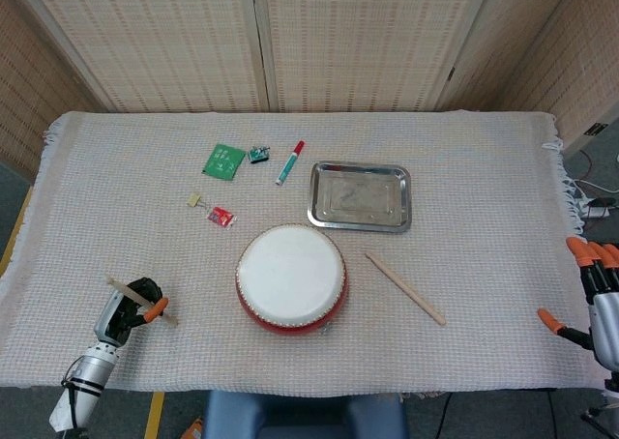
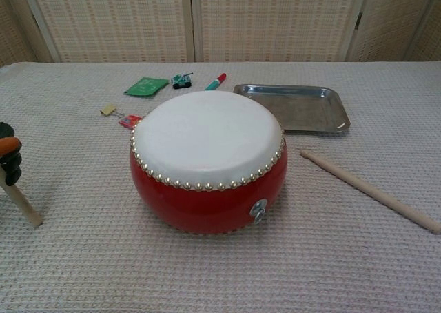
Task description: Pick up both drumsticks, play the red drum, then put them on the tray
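Note:
The red drum point(image 1: 290, 277) with a white skin stands at the middle front of the table, also large in the chest view point(image 2: 208, 161). My left hand point(image 1: 131, 306) grips one wooden drumstick point(image 1: 141, 301) at the front left; in the chest view its fingers point(image 2: 9, 154) and the drumstick's end point(image 2: 23, 207) show at the left edge. The other drumstick point(image 1: 404, 287) lies loose on the cloth right of the drum point(image 2: 368, 189). My right hand point(image 1: 595, 294) hovers at the far right edge, fingers apart, holding nothing. The metal tray point(image 1: 359, 196) sits behind the drum.
Behind and left of the drum lie a green packet point(image 1: 222, 160), a small green toy point(image 1: 258, 154), a red-capped marker point(image 1: 289, 162), a binder clip point(image 1: 195, 200) and a red tag point(image 1: 222, 217). A woven cloth point(image 1: 484, 168) covers the table.

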Controlling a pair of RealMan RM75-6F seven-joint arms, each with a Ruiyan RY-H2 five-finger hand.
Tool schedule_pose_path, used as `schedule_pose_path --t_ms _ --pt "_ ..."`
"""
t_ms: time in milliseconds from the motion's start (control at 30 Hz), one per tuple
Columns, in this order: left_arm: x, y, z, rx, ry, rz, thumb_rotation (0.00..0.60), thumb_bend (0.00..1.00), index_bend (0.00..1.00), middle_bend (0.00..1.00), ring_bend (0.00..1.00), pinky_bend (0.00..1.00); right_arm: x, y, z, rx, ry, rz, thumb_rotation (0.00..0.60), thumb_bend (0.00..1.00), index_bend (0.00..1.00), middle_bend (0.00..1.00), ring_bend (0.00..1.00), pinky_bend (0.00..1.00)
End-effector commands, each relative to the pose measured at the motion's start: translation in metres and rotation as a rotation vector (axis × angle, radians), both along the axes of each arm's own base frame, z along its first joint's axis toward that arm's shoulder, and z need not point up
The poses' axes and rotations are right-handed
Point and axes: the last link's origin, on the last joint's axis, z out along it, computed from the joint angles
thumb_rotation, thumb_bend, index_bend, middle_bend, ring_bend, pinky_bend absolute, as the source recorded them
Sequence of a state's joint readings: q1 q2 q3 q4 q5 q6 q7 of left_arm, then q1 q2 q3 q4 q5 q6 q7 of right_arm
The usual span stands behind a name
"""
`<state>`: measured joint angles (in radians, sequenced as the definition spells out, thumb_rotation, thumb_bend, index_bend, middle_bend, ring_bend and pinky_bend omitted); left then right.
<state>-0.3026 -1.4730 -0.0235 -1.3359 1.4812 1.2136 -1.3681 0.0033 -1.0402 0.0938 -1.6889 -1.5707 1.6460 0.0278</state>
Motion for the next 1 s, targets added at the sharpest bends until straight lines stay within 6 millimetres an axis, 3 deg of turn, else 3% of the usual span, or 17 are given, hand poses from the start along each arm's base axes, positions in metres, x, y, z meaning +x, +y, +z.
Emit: schedule_pose_path --t_ms 33,300,1000 --pt "0.001 0.000 -0.002 0.006 0.034 0.003 0.600 0.29 0.65 0.71 0.64 0.67 -0.001 0.000 0.000 -0.001 -0.002 0.000 0.600 0.02 0.00 0.10 0.00 0.11" --pt "0.002 0.000 -0.008 0.033 0.120 0.007 0.600 0.29 0.74 0.79 0.72 0.77 -0.002 -0.002 0.000 -0.003 -0.004 -0.004 0.600 0.02 0.00 0.10 0.00 0.11" --pt "-0.016 -0.026 -0.022 -0.005 0.157 -0.027 0.600 0.30 0.78 0.80 0.72 0.76 -0.001 -0.001 -0.001 0.000 -0.010 -0.001 0.600 0.02 0.00 0.10 0.00 0.11"
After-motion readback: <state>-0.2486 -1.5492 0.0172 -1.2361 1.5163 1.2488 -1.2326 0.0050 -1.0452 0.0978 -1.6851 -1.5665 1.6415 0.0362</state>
